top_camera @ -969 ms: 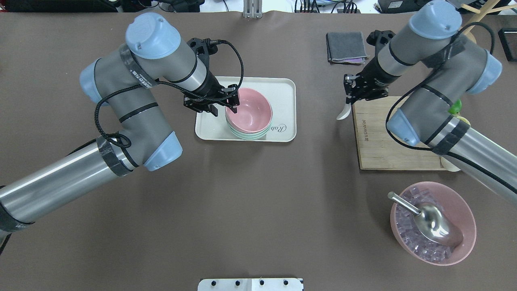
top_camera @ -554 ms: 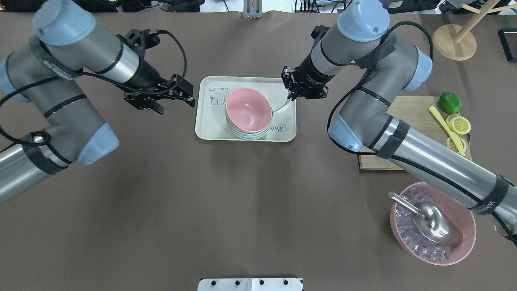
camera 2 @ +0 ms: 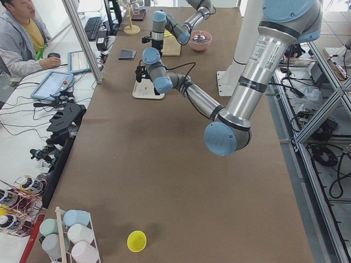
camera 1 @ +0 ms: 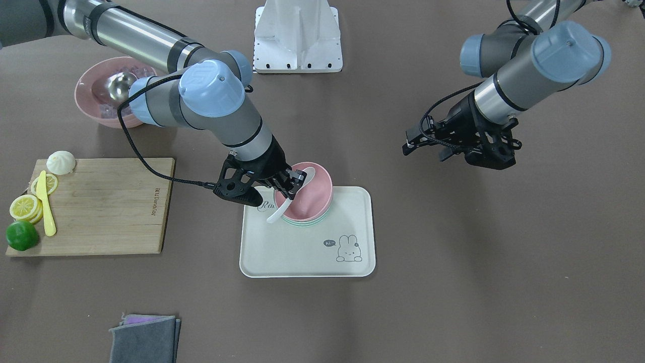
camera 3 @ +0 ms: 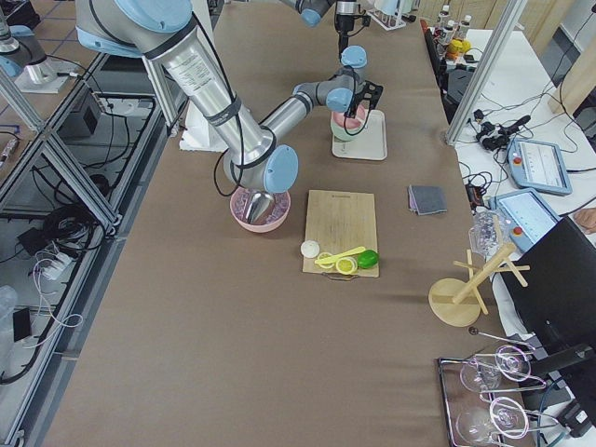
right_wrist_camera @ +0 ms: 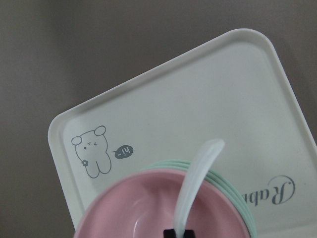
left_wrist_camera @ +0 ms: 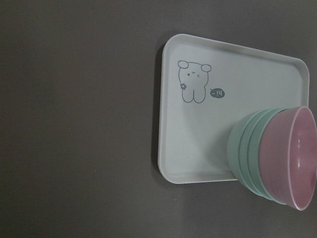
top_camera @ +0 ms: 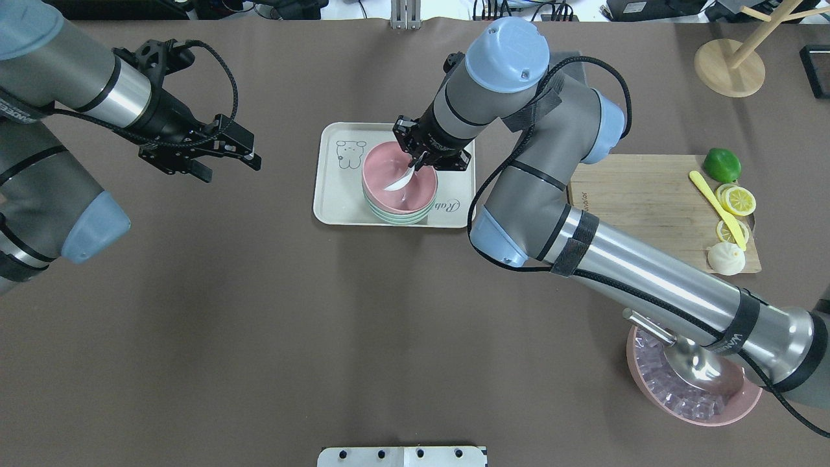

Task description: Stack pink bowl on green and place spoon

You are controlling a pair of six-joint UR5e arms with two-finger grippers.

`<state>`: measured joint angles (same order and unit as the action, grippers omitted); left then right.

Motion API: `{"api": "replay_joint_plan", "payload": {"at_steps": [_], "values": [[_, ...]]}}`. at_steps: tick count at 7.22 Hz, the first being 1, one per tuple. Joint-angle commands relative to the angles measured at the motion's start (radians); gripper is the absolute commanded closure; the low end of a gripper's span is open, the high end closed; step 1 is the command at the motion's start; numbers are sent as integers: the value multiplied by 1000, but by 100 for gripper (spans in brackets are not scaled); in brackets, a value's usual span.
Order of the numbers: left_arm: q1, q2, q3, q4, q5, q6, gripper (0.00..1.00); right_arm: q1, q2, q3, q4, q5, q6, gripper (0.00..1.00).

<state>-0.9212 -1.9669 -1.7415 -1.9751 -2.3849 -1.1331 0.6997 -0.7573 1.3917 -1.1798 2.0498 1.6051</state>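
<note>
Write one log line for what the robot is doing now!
right gripper: shut on spoon, over pink bowl | pink bowl: stacked on green bowls, on tray | left gripper: open, clear of tray

One camera looks down from behind the robot (camera 1: 298, 35); another faces it across the counter (top_camera: 259, 324); two watch along it from its ends. Both close wrist cameras share the tray (left_wrist_camera: 198, 148) and pink bowl (left_wrist_camera: 292, 158).

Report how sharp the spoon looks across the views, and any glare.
Right wrist view: the spoon is soft, out of focus; the tray behind is crisp. Overhead view: spoon sharp against the pink bowl, glare streaks on the right arm's metal tube. Front-facing view: spoon clear, even light.
</note>
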Motion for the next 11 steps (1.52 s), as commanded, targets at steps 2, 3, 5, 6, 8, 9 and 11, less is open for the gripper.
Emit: {"api": "replay_joint_plan", "payload": {"at_steps": [2, 3, 5, 6, 8, 9, 11], "values": [[-81, 231, -26, -11, 27, 284, 1, 134, -200, 125, -11, 144, -175, 0], [-138, 312, -38, -11, 29, 443, 1, 220, -299, 171, -14, 221, -277, 0], [-185, 409, -32, -8, 89, 590, 1, 354, -466, 196, -14, 259, -537, 0], [-183, 448, -29, -4, 143, 640, 1, 419, -561, 193, -14, 271, -738, 0], [-229, 540, -30, -7, 144, 815, 1, 541, -655, 155, -52, 274, -1088, 0], [-249, 557, -27, -7, 133, 855, 1, 570, -686, 138, -88, 268, -1213, 0], [-249, 557, -38, -21, 128, 795, 1, 610, -689, 89, -83, 309, -1286, 0]]}}
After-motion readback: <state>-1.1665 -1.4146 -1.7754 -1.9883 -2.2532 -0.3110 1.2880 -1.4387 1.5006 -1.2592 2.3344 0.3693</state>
